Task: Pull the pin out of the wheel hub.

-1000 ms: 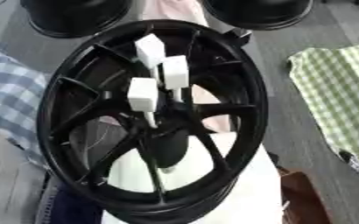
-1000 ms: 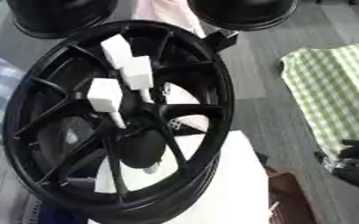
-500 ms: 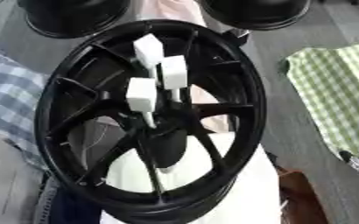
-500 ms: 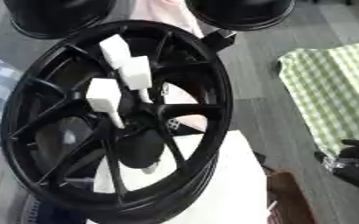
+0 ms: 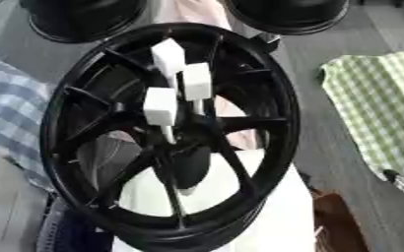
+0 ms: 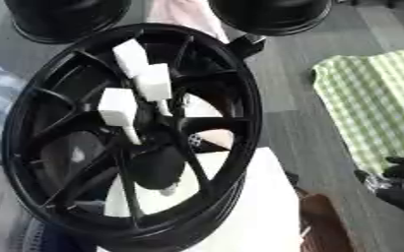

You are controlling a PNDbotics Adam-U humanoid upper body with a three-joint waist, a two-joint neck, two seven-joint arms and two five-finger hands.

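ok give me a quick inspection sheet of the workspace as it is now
surface: white stand under the wheel, grey floor around
job's things: black wheel tilted toward the camera; three white-headed pins stand in its hub
clutter: green checked cloth on the right, blue checked cloth on the left, brown item by the stand
robot hands: right robot hand low at the right edge, away from the wheel, fingers unclear; left not in view
cables: nothing seen
surroundings: two more black wheels at the far edge
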